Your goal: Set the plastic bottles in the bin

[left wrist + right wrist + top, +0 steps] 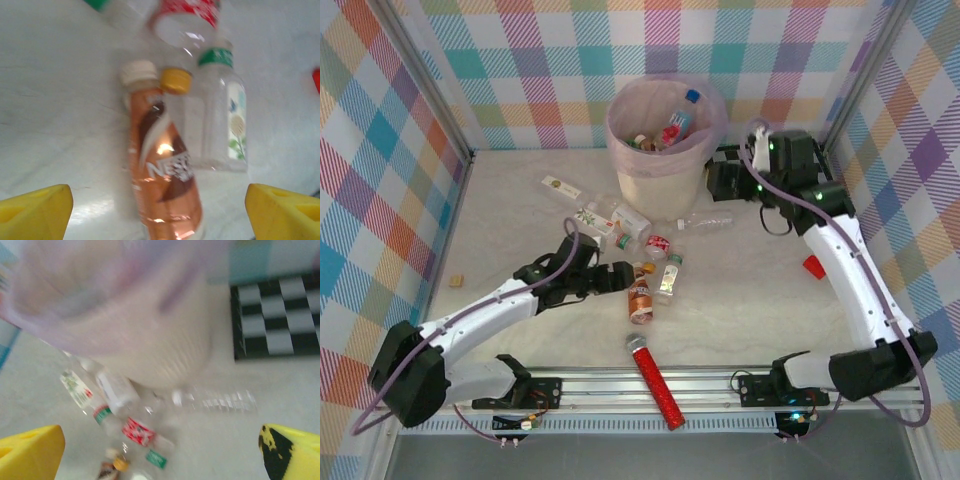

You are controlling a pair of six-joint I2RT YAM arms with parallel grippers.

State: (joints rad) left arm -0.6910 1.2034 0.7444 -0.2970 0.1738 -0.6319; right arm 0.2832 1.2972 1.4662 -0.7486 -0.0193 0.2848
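Several plastic bottles lie in a loose cluster on the white table in front of the bin (665,150), and a few more sit inside it. My left gripper (623,275) is open and low, just left of the brown coffee bottle (640,298). In the left wrist view that brown bottle (165,170) lies between my spread yellow fingertips (35,210), untouched, with a clear green-capped bottle (220,120) beside it. My right gripper (728,180) hovers open next to the bin's right side. Its view, blurred, looks down on the bin (125,315) and a clear bottle (215,400) lying flat.
A red glittery microphone (657,383) lies near the front rail. A checkerboard (275,315) sits beside the bin on the right. A small red object (812,265) lies by the right arm, and a tiny beige block (458,279) at the left. Checked walls surround the table.
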